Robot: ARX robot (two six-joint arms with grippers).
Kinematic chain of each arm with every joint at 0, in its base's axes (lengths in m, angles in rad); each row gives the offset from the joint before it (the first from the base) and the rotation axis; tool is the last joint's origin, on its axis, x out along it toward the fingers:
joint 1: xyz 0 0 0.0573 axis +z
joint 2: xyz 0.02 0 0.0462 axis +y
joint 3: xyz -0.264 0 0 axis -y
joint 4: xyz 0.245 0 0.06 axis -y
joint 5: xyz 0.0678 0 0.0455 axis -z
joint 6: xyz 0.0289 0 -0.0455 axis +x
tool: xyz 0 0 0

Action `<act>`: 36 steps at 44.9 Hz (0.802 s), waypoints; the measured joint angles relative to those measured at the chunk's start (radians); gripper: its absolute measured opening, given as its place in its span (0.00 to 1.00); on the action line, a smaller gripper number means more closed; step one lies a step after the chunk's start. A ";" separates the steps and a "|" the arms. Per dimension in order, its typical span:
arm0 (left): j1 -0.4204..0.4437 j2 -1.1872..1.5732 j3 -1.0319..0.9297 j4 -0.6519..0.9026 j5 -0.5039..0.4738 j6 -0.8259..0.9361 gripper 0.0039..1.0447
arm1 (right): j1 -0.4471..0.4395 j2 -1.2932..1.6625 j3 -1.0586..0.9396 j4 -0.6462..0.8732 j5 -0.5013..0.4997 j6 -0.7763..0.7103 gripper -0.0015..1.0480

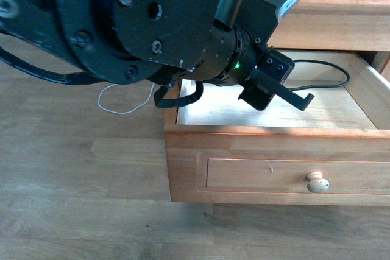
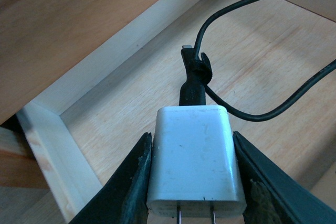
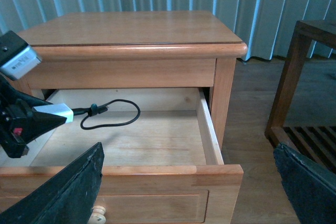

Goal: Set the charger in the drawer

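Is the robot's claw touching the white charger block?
Touching. The left wrist view shows the left gripper with its fingers pressed against both sides of the charger, no gap on either side.

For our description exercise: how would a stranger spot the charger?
Find the open drawer of the light-brown wooden nightstand. Over its pale interior, the left tool grips a small white rectangular plug block. Unlike the thin white cable outside on the floorboards, it has metal prongs and a black looped cable.

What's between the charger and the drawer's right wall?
Only the charger's own black cable, looped over the drawer floor; otherwise bare, per right wrist view.
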 joint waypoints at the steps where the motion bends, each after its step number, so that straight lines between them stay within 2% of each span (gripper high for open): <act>1: 0.000 0.015 0.013 -0.003 0.001 -0.002 0.38 | 0.000 0.000 0.000 0.000 0.000 0.000 0.92; 12: 0.000 0.164 0.150 -0.034 -0.006 -0.011 0.38 | 0.000 0.000 0.000 0.000 0.000 0.000 0.92; 26: -0.005 0.249 0.227 -0.064 -0.006 -0.018 0.38 | 0.000 0.000 0.000 0.000 0.000 0.000 0.92; 36: -0.010 0.226 0.202 -0.017 -0.059 -0.021 0.74 | 0.000 0.000 0.000 0.000 0.000 0.000 0.92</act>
